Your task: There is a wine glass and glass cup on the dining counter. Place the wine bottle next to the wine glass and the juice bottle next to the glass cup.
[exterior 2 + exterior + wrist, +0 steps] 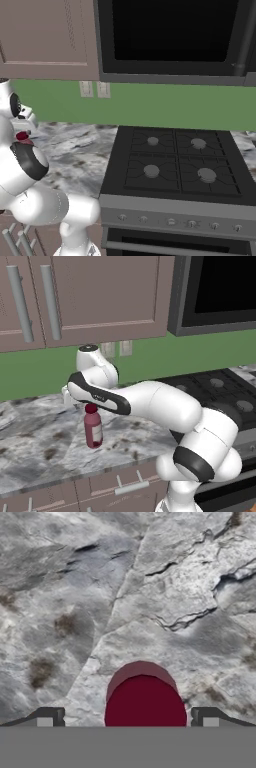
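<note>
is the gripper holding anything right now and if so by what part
Nothing is held. The gripper is open, poised above the juice bottle, its fingertips either side of the maroon cap.

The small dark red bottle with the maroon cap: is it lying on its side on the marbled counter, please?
No, the small dark red bottle stands upright on the marbled counter, cap on top.
</note>
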